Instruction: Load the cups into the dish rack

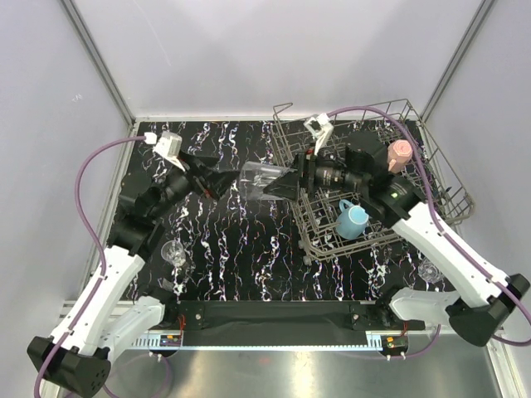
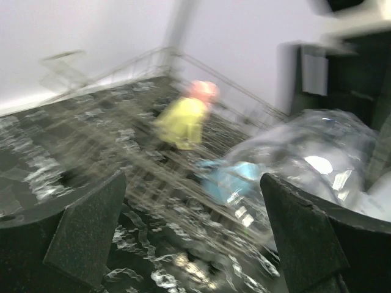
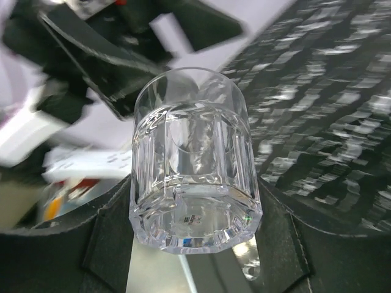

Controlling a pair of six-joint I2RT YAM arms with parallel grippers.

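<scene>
Your right hand is clenched on a glass. The glass is tipped sideways and held off the worktop near centre, just off the rack's 9 o'clock edge. The base faces your right wrist and the rim points to 9 o'clock, at your left hand.

Left hand is released, fingers spread wide with nothing between them. It sits just beside the glass; can't tell if it touches, since the left wrist view is blurred.

The rack fills the 3 o'clock half of the worktop. In it:
- blue mug on the 6 o'clock side
- pink mug toward 2 o'clock
- yellow mug, seen only from the left wrist, right by the pink one

Outside the rack, a second glass sits on the worktop at 8 o'clock. A third glass sits at 4 o'clock. Both are well apart from either hand.
</scene>
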